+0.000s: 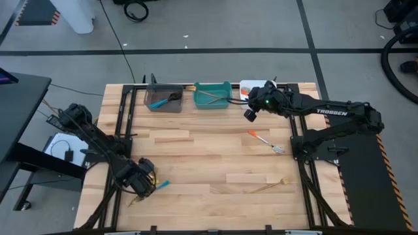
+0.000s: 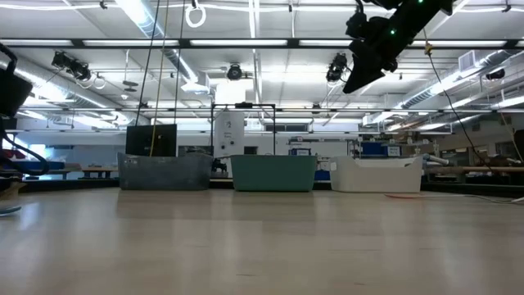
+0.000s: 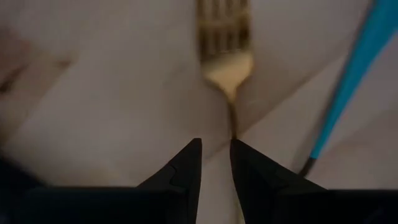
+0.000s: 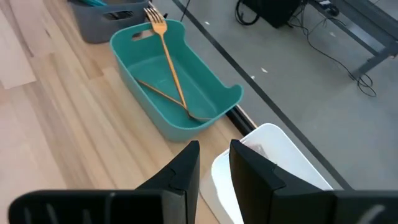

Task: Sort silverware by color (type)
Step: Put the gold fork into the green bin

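My left gripper points down at the table's near left, open by a narrow gap with nothing between its fingers. Just ahead of the fingertips a gold fork lies flat. A blue-handled utensil lies beside it. My right gripper hangs open and empty above the far edge, between the teal bin and the white bin. An orange-handled fork and another gold fork lie on the table's right half. My left gripper may or may not touch the gold fork; I cannot tell. The fork's handle runs up to the tip of one finger and vanishes behind it. The fork lies flat on the table.
Three bins stand along the far edge. The grey bin holds blue utensils and the teal bin holds two gold ones. The white bin is partly under my right arm. Bare wood fills the middle of the table.
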Controlling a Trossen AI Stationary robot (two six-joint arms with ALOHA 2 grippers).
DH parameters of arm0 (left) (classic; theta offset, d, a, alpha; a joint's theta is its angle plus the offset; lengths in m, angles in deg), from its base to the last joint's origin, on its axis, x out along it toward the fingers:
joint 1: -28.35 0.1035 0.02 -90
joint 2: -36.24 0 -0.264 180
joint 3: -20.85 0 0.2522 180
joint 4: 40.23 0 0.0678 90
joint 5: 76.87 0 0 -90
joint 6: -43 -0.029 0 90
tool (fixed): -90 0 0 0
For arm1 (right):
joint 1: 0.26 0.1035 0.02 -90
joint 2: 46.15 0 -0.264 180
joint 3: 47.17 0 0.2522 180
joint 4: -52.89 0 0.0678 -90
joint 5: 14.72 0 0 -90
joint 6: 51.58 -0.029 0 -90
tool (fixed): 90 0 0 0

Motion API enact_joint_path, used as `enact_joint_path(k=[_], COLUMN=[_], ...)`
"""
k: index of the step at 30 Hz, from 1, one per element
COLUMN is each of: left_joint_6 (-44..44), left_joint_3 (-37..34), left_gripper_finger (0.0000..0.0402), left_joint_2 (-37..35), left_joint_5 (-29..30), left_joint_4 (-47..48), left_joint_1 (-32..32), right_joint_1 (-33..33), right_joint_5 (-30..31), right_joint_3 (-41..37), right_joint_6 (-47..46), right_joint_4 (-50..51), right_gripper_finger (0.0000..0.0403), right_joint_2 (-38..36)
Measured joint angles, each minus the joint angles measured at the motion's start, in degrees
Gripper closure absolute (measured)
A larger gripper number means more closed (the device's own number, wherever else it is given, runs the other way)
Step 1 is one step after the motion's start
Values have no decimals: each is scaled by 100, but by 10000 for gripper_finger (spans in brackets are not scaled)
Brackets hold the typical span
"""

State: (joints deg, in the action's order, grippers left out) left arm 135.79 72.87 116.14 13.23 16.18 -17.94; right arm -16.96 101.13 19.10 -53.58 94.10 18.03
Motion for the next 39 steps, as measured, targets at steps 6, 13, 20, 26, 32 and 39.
enact_joint_path(k=[6,13,20,26,32,39], left_joint_6=[-41,-39,-204,212,507,1173], left_joint_3=[-166,-175,-193,-270,-383,-383], left_gripper_finger=[308,308,308,308,311,327], left_joint_2=[-24,-15,4,-8,-11,-7], left_joint_5=[2,19,155,135,184,188], left_joint_4=[-491,-528,-1150,-1218,-1604,-1633], left_joint_1=[0,6,108,169,188,186], right_joint_1=[65,64,62,62,62,62], right_joint_5=[6,4,4,3,2,1], right_joint_3=[0,0,0,0,0,0], right_joint_6=[0,0,0,0,-1,0], right_joint_4=[0,0,0,-2,-1,0], right_gripper_finger=[309,309,309,309,309,309], right_joint_2=[0,2,2,2,2,2])
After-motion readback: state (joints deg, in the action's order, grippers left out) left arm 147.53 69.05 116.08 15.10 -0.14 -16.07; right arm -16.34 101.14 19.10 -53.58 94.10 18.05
